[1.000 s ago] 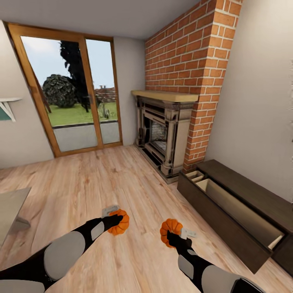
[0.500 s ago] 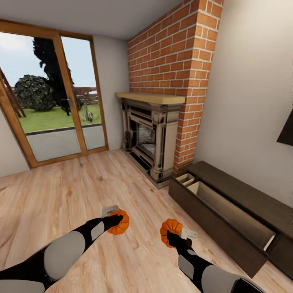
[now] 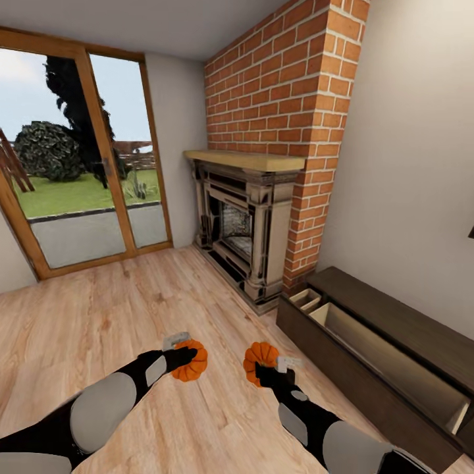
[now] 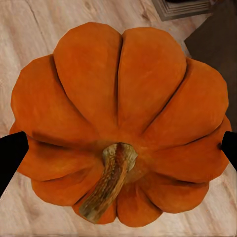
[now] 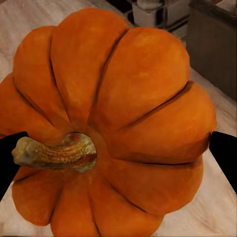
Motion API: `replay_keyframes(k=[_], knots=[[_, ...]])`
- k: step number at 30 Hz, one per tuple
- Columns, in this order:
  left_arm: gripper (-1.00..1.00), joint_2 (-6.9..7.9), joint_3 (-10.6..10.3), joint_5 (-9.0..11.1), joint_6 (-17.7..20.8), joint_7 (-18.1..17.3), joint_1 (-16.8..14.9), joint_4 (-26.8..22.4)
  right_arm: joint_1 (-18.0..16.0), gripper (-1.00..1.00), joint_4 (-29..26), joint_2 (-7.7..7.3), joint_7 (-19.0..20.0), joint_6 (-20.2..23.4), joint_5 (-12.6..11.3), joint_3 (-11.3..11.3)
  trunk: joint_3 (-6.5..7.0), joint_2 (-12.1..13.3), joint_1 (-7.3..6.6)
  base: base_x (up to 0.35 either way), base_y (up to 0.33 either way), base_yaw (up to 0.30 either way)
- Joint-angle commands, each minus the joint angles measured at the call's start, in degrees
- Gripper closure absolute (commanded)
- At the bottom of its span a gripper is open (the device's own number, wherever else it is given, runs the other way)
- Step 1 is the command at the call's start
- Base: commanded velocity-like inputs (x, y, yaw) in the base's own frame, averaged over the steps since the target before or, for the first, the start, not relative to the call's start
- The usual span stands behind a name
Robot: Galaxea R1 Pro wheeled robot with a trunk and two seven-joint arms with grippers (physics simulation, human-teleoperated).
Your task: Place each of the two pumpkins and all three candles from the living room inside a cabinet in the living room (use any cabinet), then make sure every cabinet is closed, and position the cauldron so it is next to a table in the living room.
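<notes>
The robot's left gripper [image 3: 187,356] is clenched on a small ribbed bright-orange pumpkin [image 3: 190,361], held above the light wood plank floor [image 3: 99,316] at near centre-left. In the left wrist view the black fingertips [image 4: 11,154] press both flanks of this pumpkin [image 4: 123,123], its curled brown stem pointing toward the camera.

The right gripper [image 3: 263,370] grasps a second ribbed orange pumpkin [image 3: 258,359] just to the right of the first, the two fruits apart. The right wrist view shows the dark fingertips [image 5: 224,153] touching its sides [image 5: 113,128], stem lying sideways.

To the right, along the grey wall, stands the long, low dark-brown wood cabinet [image 3: 395,316], its near drawer pulled out to show a pale beige interior [image 3: 388,359]. Farther off, an ornate stone fireplace [image 3: 243,227] sits at the foot of a red brick chimney [image 3: 283,85]; wood-framed glass doors [image 3: 79,164] fill the far left. No writing or labels are legible.
</notes>
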Motion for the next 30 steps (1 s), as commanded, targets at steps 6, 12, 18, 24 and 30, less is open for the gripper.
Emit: replay_keyframes(k=[6, 12, 18, 24, 30], knots=[[1.00, -2.36, 0.7, -0.5, 20.9, 0.1, 0.0, -19.7, -4.9, 1.00, -17.9, -5.06, -12.2, 26.5, 4.6, 0.8, -0.07, -0.1, 0.04, 0.330, 0.005, 0.000], [1.00, -4.66, -3.0, -0.6, 36.4, 0.8, 0.0, -40.0, -6.5, 1.00, -41.9, -14.63, -18.5, 57.0, 3.0, -19.8, -0.07, -0.1, 0.04, 0.331, 0.000, 0.000], [1.00, -5.45, -4.4, -0.3, 37.8, 0.9, 0.0, -41.9, -6.5, 1.00, -42.5, -13.76, -18.7, 62.3, 2.9, -23.2, -0.07, -0.1, 0.04, 0.332, 0.000, 0.000], [1.00, -5.67, -4.4, -0.3, 37.8, 0.9, 0.0, -41.9, -6.5, 1.00, -42.5, -13.65, -18.7, 62.4, 3.0, -23.3, -0.07, -0.1, 0.04, 0.332, 0.000, 0.000], [1.00, -5.70, -4.4, -0.3, 37.8, 0.9, 0.0, -41.8, -6.4, 1.00, -42.5, -13.69, -20.1, 62.4, 3.0, -23.4, 0.00, -0.1, 0.04, 0.321, 0.000, -0.127]])
